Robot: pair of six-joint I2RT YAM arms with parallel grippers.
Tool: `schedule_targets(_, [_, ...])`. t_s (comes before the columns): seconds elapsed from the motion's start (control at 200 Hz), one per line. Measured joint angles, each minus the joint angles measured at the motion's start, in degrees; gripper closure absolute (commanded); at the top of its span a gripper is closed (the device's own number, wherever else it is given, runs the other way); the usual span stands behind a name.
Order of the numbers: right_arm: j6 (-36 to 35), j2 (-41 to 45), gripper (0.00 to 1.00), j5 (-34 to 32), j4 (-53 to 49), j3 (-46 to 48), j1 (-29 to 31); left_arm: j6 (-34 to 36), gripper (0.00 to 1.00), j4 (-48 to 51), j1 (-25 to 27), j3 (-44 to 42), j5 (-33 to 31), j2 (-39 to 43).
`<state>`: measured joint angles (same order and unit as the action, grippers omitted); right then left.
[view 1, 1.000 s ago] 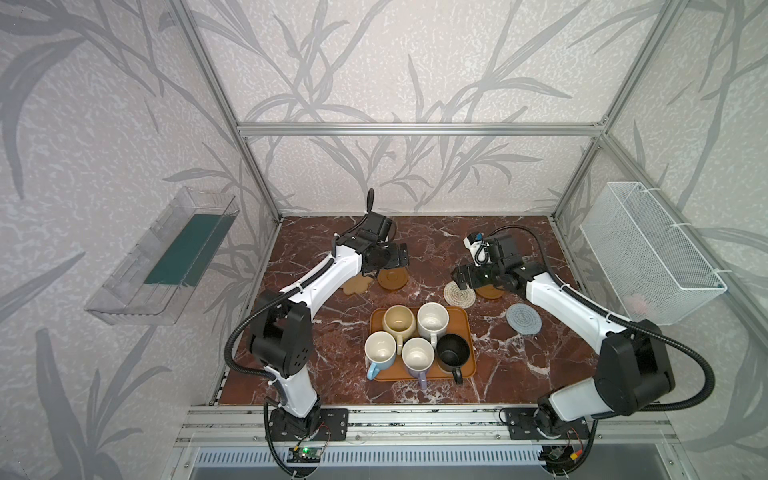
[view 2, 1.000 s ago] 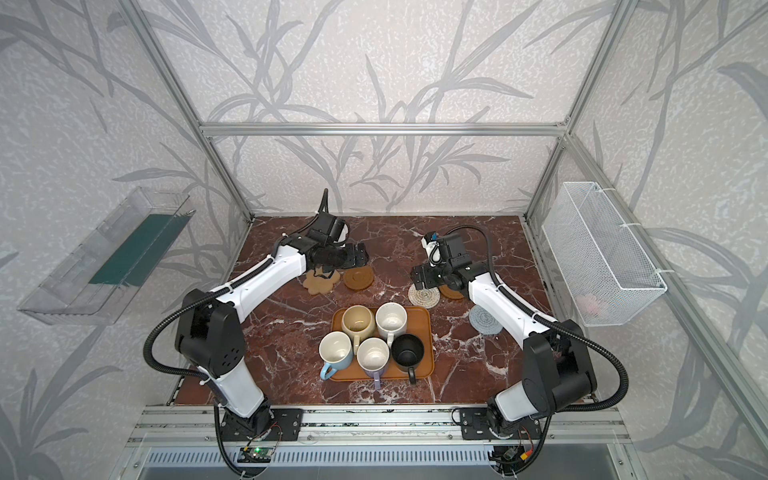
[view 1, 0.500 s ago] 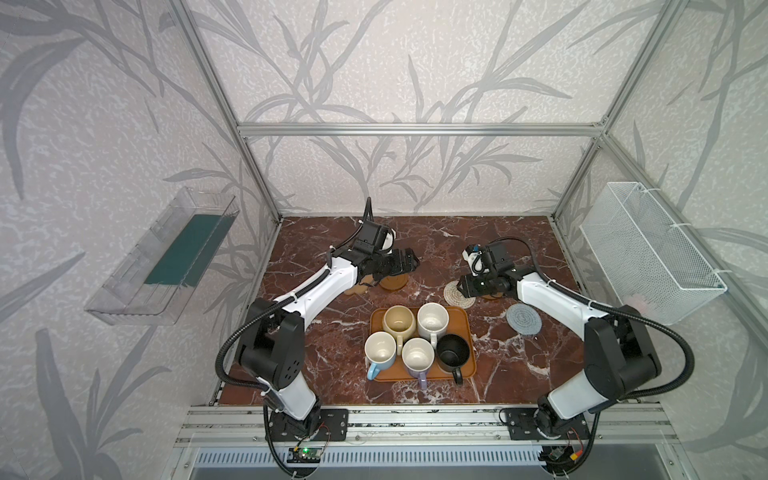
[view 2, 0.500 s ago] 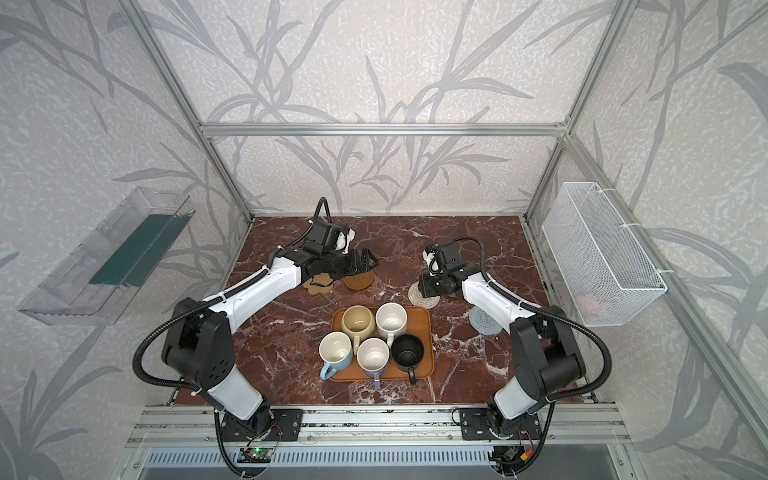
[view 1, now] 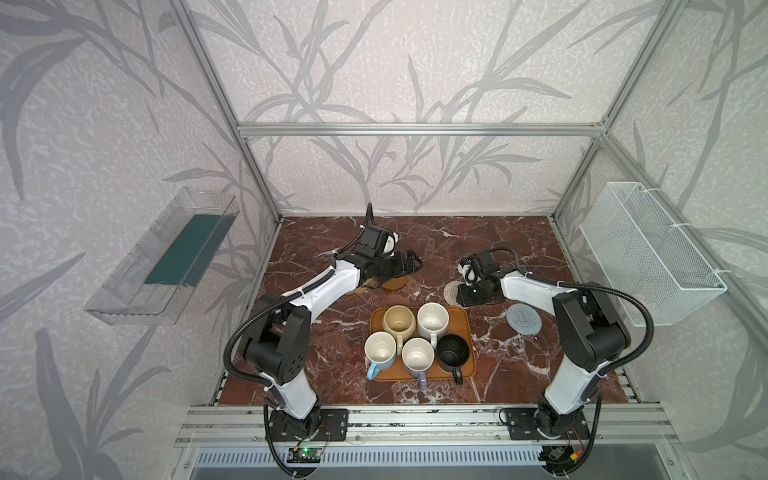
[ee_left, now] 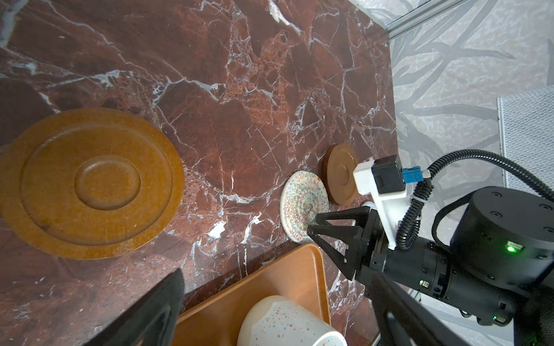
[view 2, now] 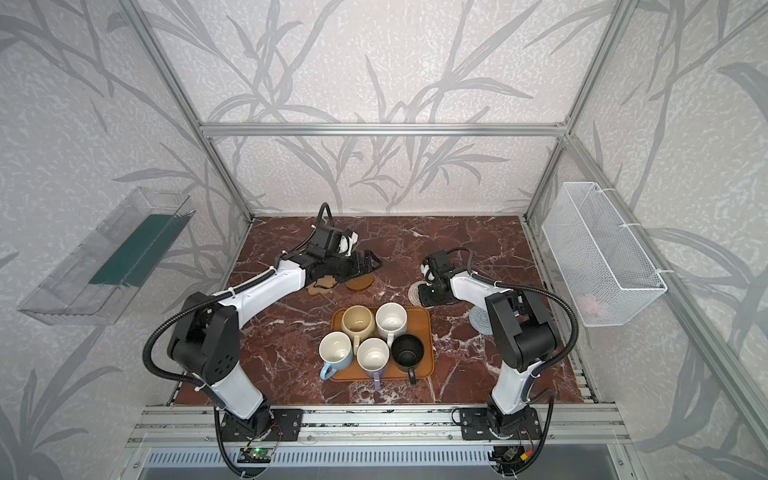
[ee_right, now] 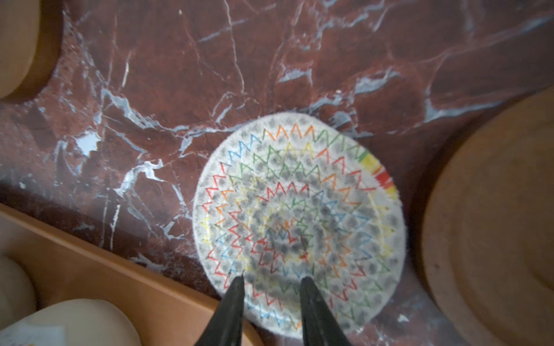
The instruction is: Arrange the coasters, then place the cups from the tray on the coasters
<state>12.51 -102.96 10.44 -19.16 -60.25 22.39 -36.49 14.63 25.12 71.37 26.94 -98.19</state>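
Between leaf-print walls (view 1: 374, 62), tray (view 1: 462, 322) on marble (view 1: 498, 237)

Grey leaf-patterned wallpaper (view 1: 374, 62) rises behind an aluminium frame (view 1: 415, 129) around a white-veined red-brown marble tabletop (view 1: 511, 365).

Five cups (view 1: 399, 324), five coasters (view 1: 523, 318), one tray (view 1: 466, 319).

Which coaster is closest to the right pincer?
The cream woven rope coaster with rainbow zigzags; the tips of the right pincer sit over it. No other coaster has coloured stitching.
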Motion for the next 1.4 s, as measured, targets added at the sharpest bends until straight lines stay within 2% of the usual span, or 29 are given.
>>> schedule_targets(0.485, [0.35,-9.73,0.70,-1.38,0.83,-12.04,1.97,0.48,0.01,1.79,0.00,0.00,-5.66,-0.20])
schedule_targets(0.92, [-0.22,-17.73,0.70,-1.33,-2.93,-24.22,4.83,0.46,0.01,2.80,-0.04,0.02,-8.96,-0.15])
schedule_targets(1.4, [-0.04,-20.52,0.73,-0.92,-3.85,-28.44,7.85,0.44,0.01,2.86,-0.07,0.00,-10.71,0.26])
